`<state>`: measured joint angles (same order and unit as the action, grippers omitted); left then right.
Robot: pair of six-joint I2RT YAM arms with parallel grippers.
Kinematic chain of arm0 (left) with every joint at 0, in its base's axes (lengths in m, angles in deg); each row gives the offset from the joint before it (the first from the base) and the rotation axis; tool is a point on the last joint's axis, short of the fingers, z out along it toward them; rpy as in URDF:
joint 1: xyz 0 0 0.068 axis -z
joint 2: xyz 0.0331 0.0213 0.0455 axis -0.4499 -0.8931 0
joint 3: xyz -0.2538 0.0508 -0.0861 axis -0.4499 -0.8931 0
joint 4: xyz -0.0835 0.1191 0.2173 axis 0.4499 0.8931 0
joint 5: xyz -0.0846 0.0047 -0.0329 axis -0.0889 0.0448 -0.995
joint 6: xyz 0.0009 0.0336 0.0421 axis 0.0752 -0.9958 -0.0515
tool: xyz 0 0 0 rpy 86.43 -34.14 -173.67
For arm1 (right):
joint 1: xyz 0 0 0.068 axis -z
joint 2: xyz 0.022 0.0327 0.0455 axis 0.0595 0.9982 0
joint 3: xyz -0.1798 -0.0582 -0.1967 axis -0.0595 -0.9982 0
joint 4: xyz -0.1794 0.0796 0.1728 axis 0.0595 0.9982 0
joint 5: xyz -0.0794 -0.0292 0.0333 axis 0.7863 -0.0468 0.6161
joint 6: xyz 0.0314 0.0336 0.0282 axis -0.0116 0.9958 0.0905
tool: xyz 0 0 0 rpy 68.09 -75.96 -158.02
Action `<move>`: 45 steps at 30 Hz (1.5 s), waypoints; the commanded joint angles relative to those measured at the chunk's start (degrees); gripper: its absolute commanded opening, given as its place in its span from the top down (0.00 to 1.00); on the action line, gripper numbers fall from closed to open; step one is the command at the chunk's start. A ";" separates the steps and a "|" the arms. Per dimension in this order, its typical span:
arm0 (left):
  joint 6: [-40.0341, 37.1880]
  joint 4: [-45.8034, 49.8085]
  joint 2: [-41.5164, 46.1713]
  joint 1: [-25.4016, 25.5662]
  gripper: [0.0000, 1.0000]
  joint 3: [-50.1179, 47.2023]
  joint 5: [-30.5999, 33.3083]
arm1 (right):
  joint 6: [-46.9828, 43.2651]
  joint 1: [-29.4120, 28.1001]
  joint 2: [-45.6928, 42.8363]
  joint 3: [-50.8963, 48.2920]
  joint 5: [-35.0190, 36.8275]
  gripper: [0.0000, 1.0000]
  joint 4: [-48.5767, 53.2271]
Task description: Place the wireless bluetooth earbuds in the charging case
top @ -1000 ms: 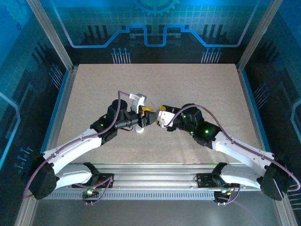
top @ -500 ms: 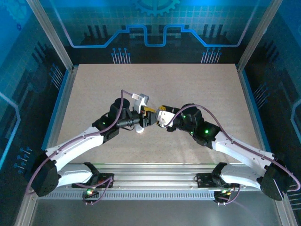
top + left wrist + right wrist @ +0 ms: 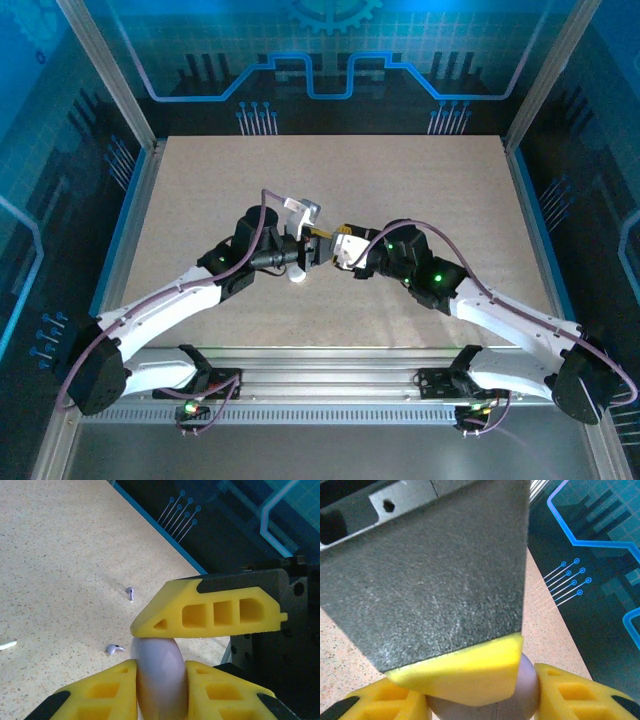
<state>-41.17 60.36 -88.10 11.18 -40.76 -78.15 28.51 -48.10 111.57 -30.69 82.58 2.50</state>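
Speckled table [image 3: 55, 545]: earbuds [image 3: 130, 593] loose; we find left gripper [image 3: 161, 669], right gripper [image 3: 482, 707] clamping charging case [image 3: 156, 652]; next, we judge: open it.

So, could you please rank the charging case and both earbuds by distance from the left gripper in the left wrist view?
1. The charging case, clamped in the left gripper.
2. The near earbud, on the table just left.
3. The far earbud, farther up the table.
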 commanded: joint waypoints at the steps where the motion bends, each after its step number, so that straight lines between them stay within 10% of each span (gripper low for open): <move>1: -3.30 2.59 0.14 0.34 0.77 1.91 -0.95 | 2.26 -0.67 -1.00 1.59 -2.07 0.43 -1.21; 6: -7.71 4.82 0.94 -1.61 0.77 2.31 -3.51 | 7.84 2.92 -6.56 -0.63 -9.22 0.28 0.30; 12: -8.52 -0.40 -0.88 -5.07 0.77 2.34 -15.46 | 15.71 14.72 -13.96 -1.84 -32.24 0.28 8.34; 19: -11.93 -5.78 -0.47 -5.03 0.76 1.01 -24.78 | 19.32 22.10 -16.61 -0.83 -43.27 0.32 17.32; 45: -20.06 -3.65 3.75 -2.38 0.75 0.21 -29.45 | 4.79 19.77 5.36 19.39 -61.71 0.57 38.09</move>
<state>-59.20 56.73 -86.05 8.42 -40.20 -105.82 36.33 -27.42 116.20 -13.23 24.79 36.51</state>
